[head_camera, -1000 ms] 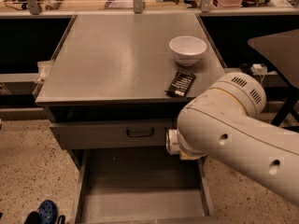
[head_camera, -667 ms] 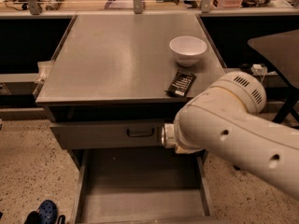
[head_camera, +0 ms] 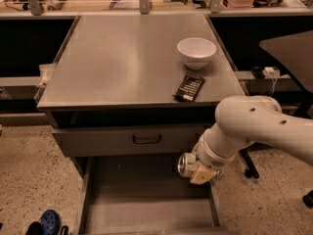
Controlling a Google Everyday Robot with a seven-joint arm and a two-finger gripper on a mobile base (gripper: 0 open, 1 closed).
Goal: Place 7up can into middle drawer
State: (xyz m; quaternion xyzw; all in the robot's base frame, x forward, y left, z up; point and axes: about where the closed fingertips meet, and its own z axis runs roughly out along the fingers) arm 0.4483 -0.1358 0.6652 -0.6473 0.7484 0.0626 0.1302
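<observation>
The 7up can (head_camera: 187,164) shows its shiny silver end, lying sideways in my gripper (head_camera: 197,170), which is shut on it. The gripper hangs at the end of my white arm (head_camera: 254,126), which comes in from the right. It holds the can just above the right rear part of the open middle drawer (head_camera: 142,207), a shallow grey box with a bare floor pulled out below the cabinet. The can is not touching the drawer floor.
A closed drawer front with a dark loop handle (head_camera: 146,139) sits above the open drawer. On the grey cabinet top (head_camera: 122,62) stand a white bowl (head_camera: 196,52) and a flat black snack packet (head_camera: 189,87). A blue shoe (head_camera: 49,222) lies on the floor at lower left.
My arm has swung away from the camera and down to the right. The gripper with the can, higher before, is now lower, over the open drawer.
</observation>
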